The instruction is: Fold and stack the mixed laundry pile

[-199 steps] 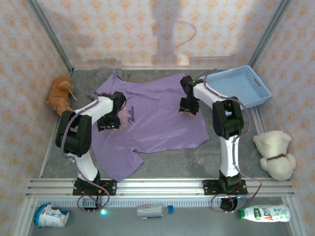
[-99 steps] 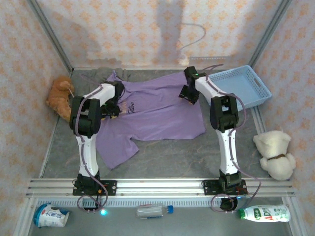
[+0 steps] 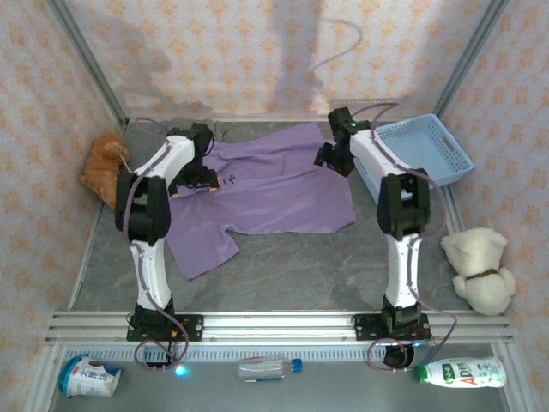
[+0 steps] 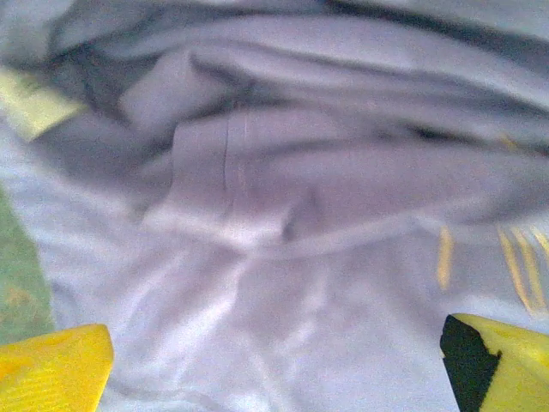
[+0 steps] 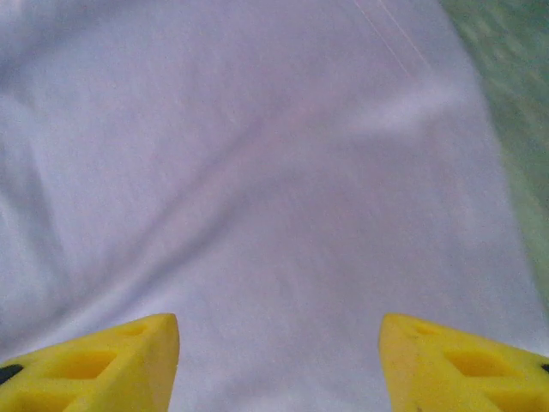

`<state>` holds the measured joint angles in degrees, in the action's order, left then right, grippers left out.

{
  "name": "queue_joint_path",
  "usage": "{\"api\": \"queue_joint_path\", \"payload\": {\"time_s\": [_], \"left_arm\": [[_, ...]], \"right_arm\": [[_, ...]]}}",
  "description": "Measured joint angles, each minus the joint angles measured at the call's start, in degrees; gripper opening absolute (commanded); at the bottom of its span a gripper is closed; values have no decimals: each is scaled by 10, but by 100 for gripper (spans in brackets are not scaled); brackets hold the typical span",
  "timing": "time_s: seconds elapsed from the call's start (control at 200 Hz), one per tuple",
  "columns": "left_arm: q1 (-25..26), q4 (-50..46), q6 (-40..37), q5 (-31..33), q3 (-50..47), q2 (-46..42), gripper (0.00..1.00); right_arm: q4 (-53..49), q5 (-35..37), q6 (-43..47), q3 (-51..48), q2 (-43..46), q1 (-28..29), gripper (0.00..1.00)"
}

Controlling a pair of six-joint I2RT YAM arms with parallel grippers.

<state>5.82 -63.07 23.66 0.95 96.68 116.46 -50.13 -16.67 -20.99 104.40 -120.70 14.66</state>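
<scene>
1. The left claw is standing wide open and gripping nothing, its yellow fingertips spread over rumpled collar folds.
2. The right claw is gaping too, empty, hanging just above smooth cloth near the shirt's right edge.
3. The lavender shirt is lying on the tabletop, bunched toward the back wall, with one sleeve trailing toward the near left.
4. Here's the danger as I'm reading it: closing on those collar folds could be pinching several layers at once and dragging wrinkles into the fold. Uneven pulls would be skewing the shirt.
5. Room is looking tight at the back. The blue basket is sitting just beside the right arm, and the orange plush toy is near the left arm. Bare tabletop is lying open on the near side.
</scene>
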Motion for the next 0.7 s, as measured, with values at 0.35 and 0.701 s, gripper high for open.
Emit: {"api": "queue_joint_path", "payload": {"time_s": [0.35,0.701], "left_arm": [[74,63,55,-52,-167,-202,100],[107,100,124,-69,-232,-204,100]], "right_arm": [[3,-10,-6,-307,225,-20,69],[100,-70,-89,-383,190,-12,73]]}}
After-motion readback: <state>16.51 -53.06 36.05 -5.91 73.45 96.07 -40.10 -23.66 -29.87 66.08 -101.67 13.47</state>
